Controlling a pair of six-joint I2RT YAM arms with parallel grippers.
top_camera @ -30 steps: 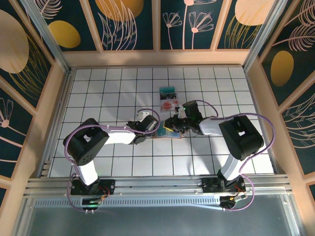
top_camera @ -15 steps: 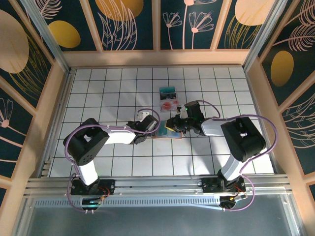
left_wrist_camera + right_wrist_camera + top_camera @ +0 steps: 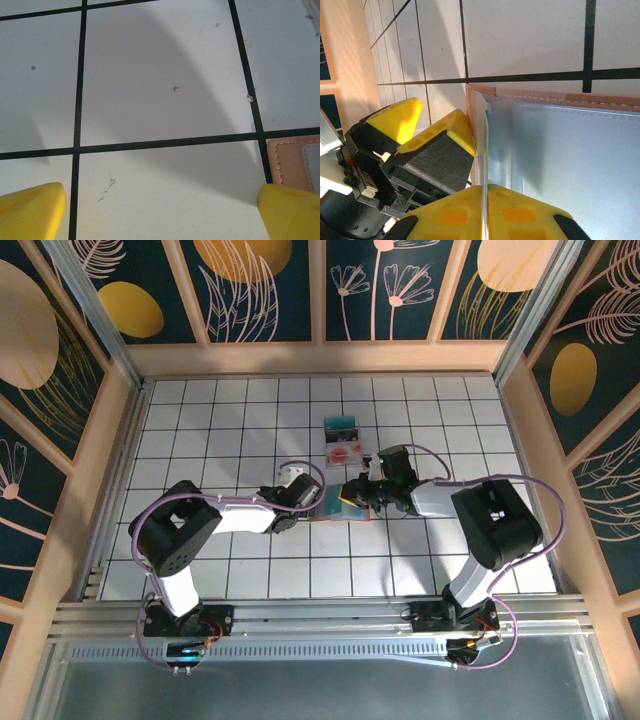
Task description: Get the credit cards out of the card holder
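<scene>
Yellow pads of the left pincer (image 3: 160, 212) stand wide apart over bare table (image 3: 150, 100). The tan card holder (image 3: 295, 160) lies just beside its right pad, so this pincer is probably posted there to steady the holder against a pull. Further right, the right pincer (image 3: 485, 210) is pinched almost closed on a thin edge at the holder's side. That edge seems to be a teal credit card (image 3: 333, 502), gripped so it can slide free.

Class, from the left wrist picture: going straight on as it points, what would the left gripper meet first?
The left gripper would probably meet the bare table between its open jaws; a corner of the card holder lies beside one finger, though depth is unclear.
</scene>
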